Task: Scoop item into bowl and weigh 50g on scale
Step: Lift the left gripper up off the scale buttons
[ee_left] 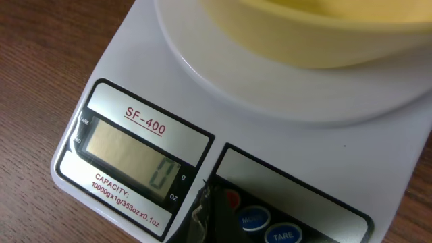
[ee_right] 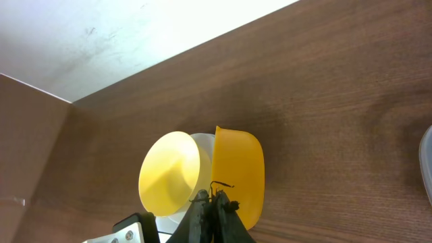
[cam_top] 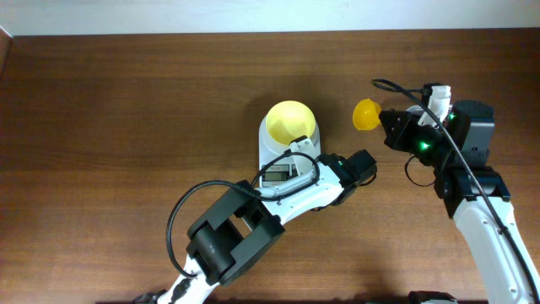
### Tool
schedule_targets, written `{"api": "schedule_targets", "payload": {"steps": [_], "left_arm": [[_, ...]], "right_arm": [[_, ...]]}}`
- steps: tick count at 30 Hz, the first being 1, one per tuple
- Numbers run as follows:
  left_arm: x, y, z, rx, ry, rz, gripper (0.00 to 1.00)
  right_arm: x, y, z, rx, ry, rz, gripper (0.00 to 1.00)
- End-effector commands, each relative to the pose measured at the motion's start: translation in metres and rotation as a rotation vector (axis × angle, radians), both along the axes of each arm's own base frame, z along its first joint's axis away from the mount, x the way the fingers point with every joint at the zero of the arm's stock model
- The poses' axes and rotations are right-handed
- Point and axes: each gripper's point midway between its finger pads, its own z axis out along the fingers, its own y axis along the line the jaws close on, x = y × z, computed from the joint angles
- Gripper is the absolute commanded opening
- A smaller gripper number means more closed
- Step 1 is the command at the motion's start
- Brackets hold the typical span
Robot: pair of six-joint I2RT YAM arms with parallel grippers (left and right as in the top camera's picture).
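Right fingers (ee_right: 202, 219) pinch scoop (ee_right: 239, 172); bowl (cam_top: 289, 121) sits empty.

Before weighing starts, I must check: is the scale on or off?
The scale is on: its display shows a 0 beside a small g, while the bowl stands on it.

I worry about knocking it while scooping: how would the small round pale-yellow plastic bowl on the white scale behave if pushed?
The small round pale-yellow plastic bowl looks empty, so probably light and easily shifted. It rests on the smooth round platform of the white rectangular scale, so it may slide rather than tip.
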Motion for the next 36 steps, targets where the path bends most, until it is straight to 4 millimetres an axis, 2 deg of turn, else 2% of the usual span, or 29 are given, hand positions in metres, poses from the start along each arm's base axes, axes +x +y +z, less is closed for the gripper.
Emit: {"api": "schedule_targets", "payload": {"steps": [1, 5, 11, 17, 20, 24, 26, 33, 34, 35, 36], "left_arm": [[-0.003, -0.007, 0.004, -0.042, 0.008, 0.002, 0.00], [-0.003, -0.008, 0.003, -0.046, 0.005, 0.002, 0.00], [-0.007, -0.009, -0.011, -0.045, 0.039, 0.002, 0.00], [-0.005, -0.006, -0.009, -0.027, 0.024, 0.003, 0.00], [-0.005, -0.005, 0.002, -0.031, 0.013, 0.003, 0.00], [-0.007, -0.006, 0.033, -0.080, -0.004, 0.000, 0.00], [-0.011, -0.001, 0.050, -0.088, -0.005, 0.000, 0.00], [-0.030, 0.025, 0.085, -0.041, 0.028, 0.001, 0.00], [-0.033, 0.031, 0.095, -0.039, 0.029, 0.002, 0.16], [-0.036, 0.035, 0.105, -0.045, 0.024, 0.002, 0.60], [-0.039, 0.039, 0.119, -0.059, 0.014, -0.008, 0.81]], "right_arm": [[0.003, -0.005, 0.003, -0.018, -0.014, -0.014, 0.04], [0.003, -0.005, 0.003, -0.018, -0.013, -0.014, 0.04], [0.003, -0.005, 0.003, -0.018, -0.013, -0.014, 0.04], [0.003, -0.005, 0.003, -0.018, -0.013, -0.014, 0.04], [0.003, -0.005, 0.003, -0.018, -0.013, -0.014, 0.04], [0.004, -0.007, 0.003, -0.024, -0.013, -0.024, 0.04], [0.004, -0.007, 0.003, -0.024, -0.013, -0.024, 0.04], [0.004, -0.006, 0.003, -0.024, -0.013, -0.023, 0.04], [0.004, -0.007, 0.003, -0.024, -0.011, -0.024, 0.04], [0.003, -0.007, 0.002, -0.023, -0.006, -0.024, 0.04], [0.002, -0.007, 0.000, -0.023, 0.000, -0.023, 0.04]]}}
